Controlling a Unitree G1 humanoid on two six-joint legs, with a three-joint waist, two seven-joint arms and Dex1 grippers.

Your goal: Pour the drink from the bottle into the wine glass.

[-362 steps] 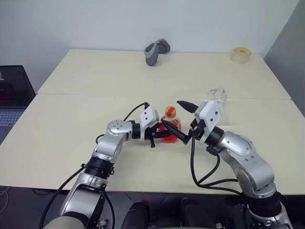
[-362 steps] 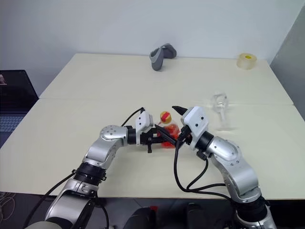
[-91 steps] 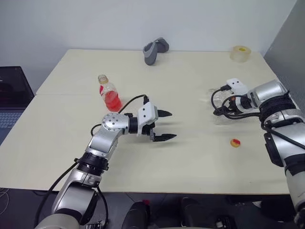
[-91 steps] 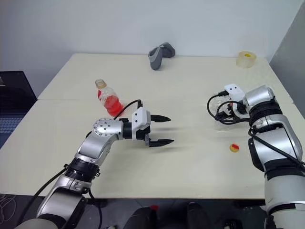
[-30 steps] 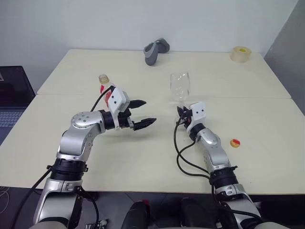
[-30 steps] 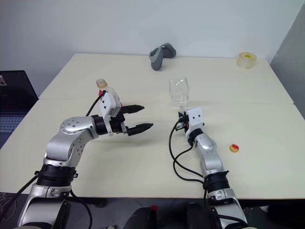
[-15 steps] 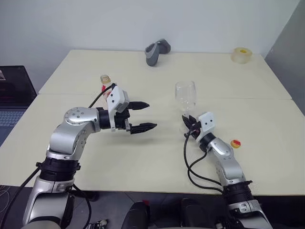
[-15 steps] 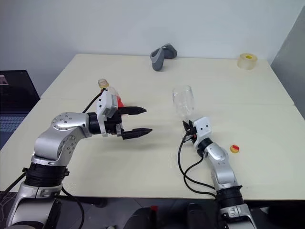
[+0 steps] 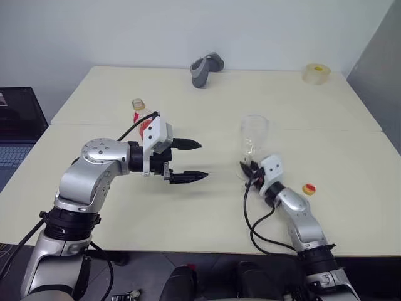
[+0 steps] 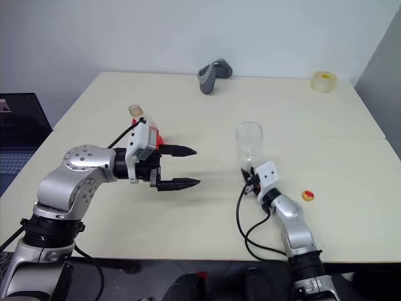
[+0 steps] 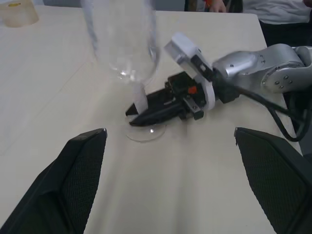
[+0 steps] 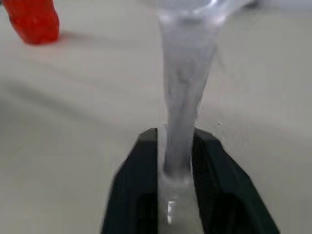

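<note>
The wine glass (image 9: 253, 135) stands upright and clear, its round foot (image 11: 146, 132) resting on the table. My right gripper (image 9: 244, 168) lies low and level at its base, the two black fingers (image 12: 141, 170) pressed against either side of the stem (image 12: 183, 107). Farther left, my left gripper (image 9: 202, 160) hovers open and holds nothing, pointing across at the glass. Behind its wrist stands the bottle (image 9: 141, 116), uncapped and partly hidden. The red drink (image 12: 31, 22) fills its lower body.
The bottle's yellow-red cap (image 9: 308, 188) lies on the table right of my right arm. A grey handheld device (image 9: 205, 67) and a tape roll (image 9: 315, 72) sit at the far edge. A laptop (image 9: 12, 132) stands off the table's left side.
My right arm has stood the wine glass upright, and its foot now rests on the table. The left gripper has risen and is now open.
</note>
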